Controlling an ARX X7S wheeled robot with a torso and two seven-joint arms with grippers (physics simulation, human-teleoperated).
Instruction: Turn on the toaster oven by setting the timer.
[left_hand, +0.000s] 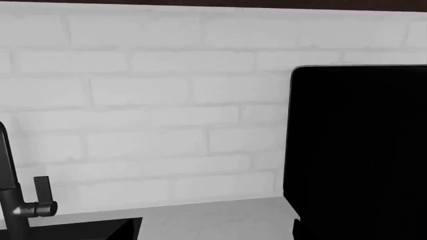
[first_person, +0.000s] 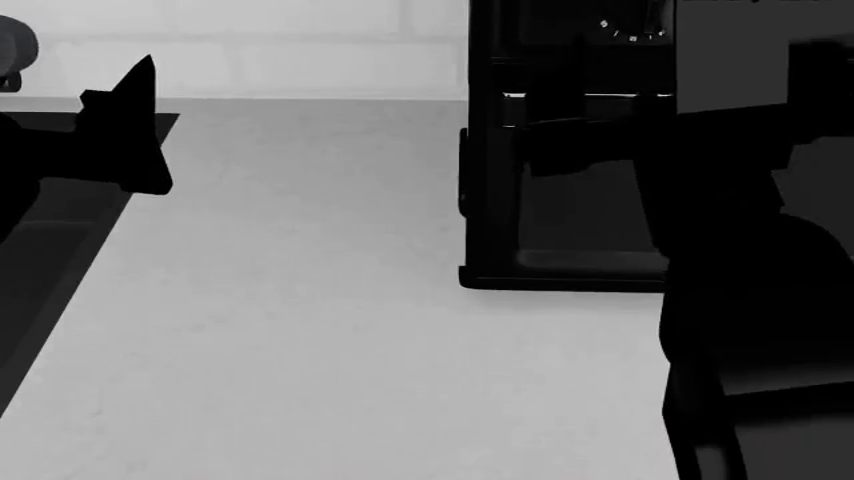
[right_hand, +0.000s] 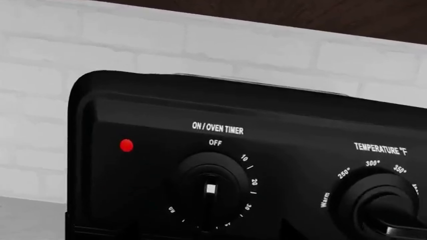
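Reaching toward the toaster oven (first_person: 561, 150) at the counter's (first_person: 307, 330) far right, against the brick wall (left_hand: 133, 100), the right arm should square onto the ON/OVEN TIMER dial (right_hand: 211, 190) and twist past OFF; neither pincer's opening can be made out, nor any contact.

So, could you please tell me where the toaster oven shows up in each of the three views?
Left wrist view: toaster oven, a plain black box at the picture's right edge.
Head view: top right, its door facing the camera, partly behind the right arm.
Right wrist view: close-up of its control panel, timer at bottom middle.
Shared landmark: white brick wall.
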